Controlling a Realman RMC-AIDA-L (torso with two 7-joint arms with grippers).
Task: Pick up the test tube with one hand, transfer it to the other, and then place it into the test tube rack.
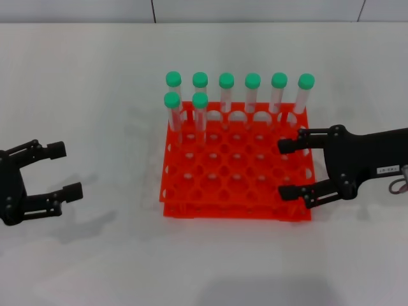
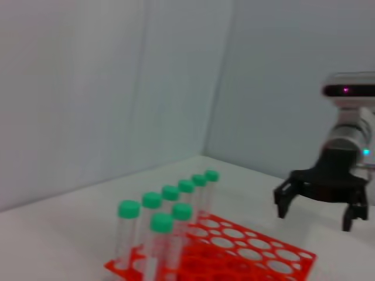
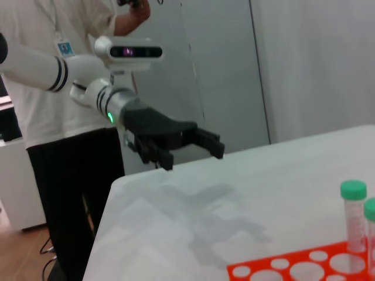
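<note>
Orange-red plastic dominates the middle of the head view: the square two-tier test tube rack (image 1: 237,169), its top a grid of round holes, sits on a plain matte white table (image 1: 95,95). Eight slender clear plastic tubes with round green caps stand in it, all upright, long axes vertical, caps up. Six fill the back row, from the left-hand one (image 1: 173,95) across to the right corner tube (image 1: 304,95); two more (image 1: 172,118) (image 1: 200,118) stand in the second row at the rack's upper left. Which of them is the task's own tube I cannot tell; none is in a claw.

At the right edge of the frame, the black two-finger gripper with a small white label (image 1: 294,169) reaches in over the rack's right side, its fingers spread wide and holding nothing; the upper fingertip (image 1: 287,145) lies just below the right corner tube, the lower one by the rack's front right corner. Nothing sits between those fingers but the holes of the rack.

At the lower left of the frame, well apart from the rack, the unlabelled black gripper (image 1: 69,171) hangs over bare table, fingers also spread and empty.

In the right wrist view a person in a white shirt and dark trousers (image 3: 64,117) stands behind the table's edge.
</note>
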